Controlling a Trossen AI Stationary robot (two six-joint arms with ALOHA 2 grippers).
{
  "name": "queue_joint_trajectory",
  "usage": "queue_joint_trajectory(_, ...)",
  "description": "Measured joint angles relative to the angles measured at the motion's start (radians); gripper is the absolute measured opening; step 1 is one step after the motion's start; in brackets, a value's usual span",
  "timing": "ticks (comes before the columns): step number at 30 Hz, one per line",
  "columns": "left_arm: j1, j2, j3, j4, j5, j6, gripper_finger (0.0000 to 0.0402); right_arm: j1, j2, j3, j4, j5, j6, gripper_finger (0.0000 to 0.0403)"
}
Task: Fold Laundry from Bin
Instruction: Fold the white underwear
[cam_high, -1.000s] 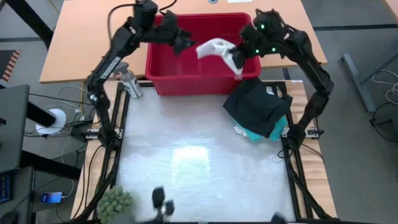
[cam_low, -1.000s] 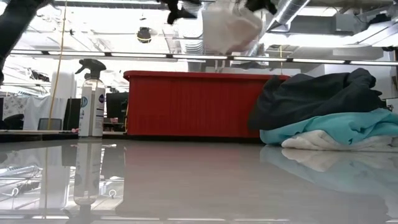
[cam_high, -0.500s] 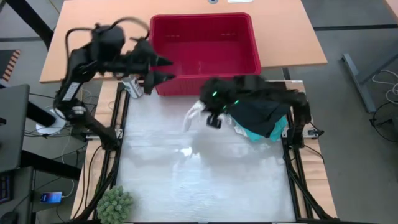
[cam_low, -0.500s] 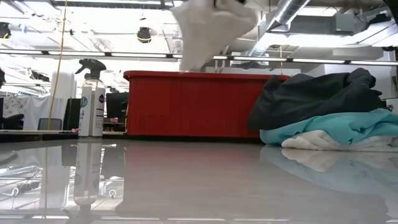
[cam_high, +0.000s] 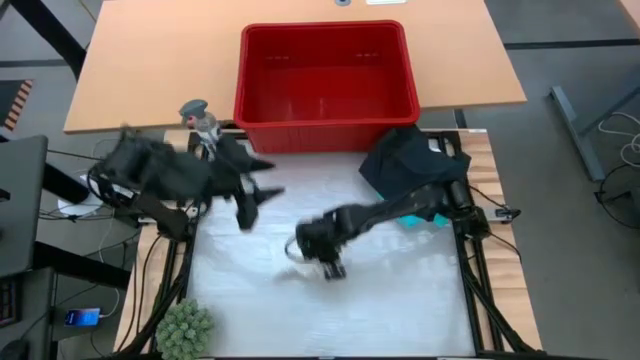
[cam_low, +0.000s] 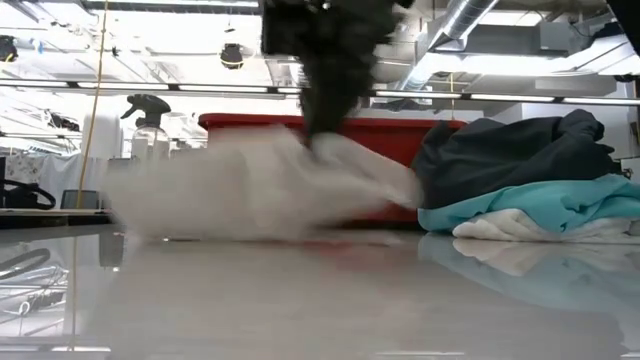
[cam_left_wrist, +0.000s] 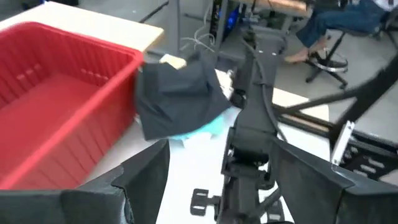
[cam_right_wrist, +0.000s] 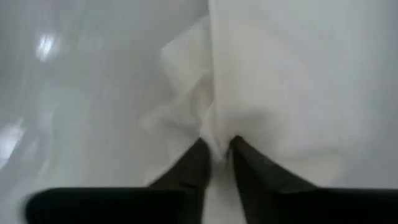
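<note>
A: Right gripper (cam_right_wrist: 216, 149) status?
B: Down at the table (cam_high: 400, 300) centre. Fingers (cam_right_wrist: 189, 168) narrow, only a slim gap, w/ a fold of the white piece (cam_right_wrist: 273, 93) pinched between the tips.

A: Where's that piece lying?
B: Spread low over the table surface under the gripper, blurred in the low view (cam_low: 250, 185). From above only a pale edge (cam_high: 292, 250) shows beside the gripper (cam_high: 325, 262).

A: Left gripper?
B: Over the table's left side (cam_high: 262, 194), near the spray bottle (cam_high: 203, 122). Fingers (cam_left_wrist: 140, 171) spread wide, nothing between them.

A: Bin?
B: Red bin (cam_high: 325, 85) at the far edge, on the wooden desk (cam_high: 150, 50). No garments visible inside.

A: Rest of the laundry?
B: Pile at the table's right, just in front of the bin's right corner. Black garment (cam_high: 410, 165) on top, turquoise shirt (cam_low: 540, 205) under it, white layer (cam_low: 500, 230) at the bottom.

A: Other items?
B: Green plant (cam_high: 185, 325) at the near left corner.
</note>
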Motion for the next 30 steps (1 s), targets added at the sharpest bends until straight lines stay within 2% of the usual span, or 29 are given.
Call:
queue_joint_trajectory(5, -0.127, 0.077, -0.001, -0.013, -0.103, -0.110, 0.0263, 0.057, 0.016, 0.002, -0.130, -0.078, 0.022, 0.0227)
queue_joint_trajectory(9, -0.193, 0.134, -0.001, -0.089, -0.195, -0.205, 0.0263, 0.083, -0.067, -0.001, -0.272, -0.083, 0.073, 0.0294)
queue_joint_trajectory(13, -0.239, 0.174, -0.001, -0.233, -0.334, -0.333, 0.0263, 0.113, -0.251, 0.003, -0.420, 0.036, 0.126, 0.0306)
queue_joint_trajectory(16, -0.240, 0.190, -0.014, -0.306, -0.334, -0.383, 0.0263, 0.143, -0.385, -0.019, -0.463, 0.168, 0.217, 0.0304)
queue_joint_trajectory(19, -0.237, 0.193, -0.087, -0.311, -0.337, -0.361, 0.0263, 0.218, -0.518, -0.124, -0.352, 0.287, 0.236, 0.0303)
queue_joint_trajectory(23, -0.219, 0.189, -0.225, -0.272, -0.361, -0.335, 0.0263, 0.322, -0.671, -0.355, -0.157, 0.451, 0.266, 0.0303)
queue_joint_trajectory(25, -0.212, 0.176, -0.312, -0.200, -0.343, -0.320, 0.0263, 0.355, -0.745, -0.474, -0.072, 0.468, 0.338, 0.0303)
queue_joint_trajectory(27, -0.205, 0.150, -0.415, -0.054, -0.305, -0.249, 0.0263, 0.381, -0.797, -0.587, 0.019, 0.493, 0.353, 0.0303)
queue_joint_trajectory(30, -0.182, 0.096, -0.590, 0.270, -0.155, -0.120, 0.0263, 0.393, -0.797, -0.706, 0.188, 0.507, 0.337, 0.0303)
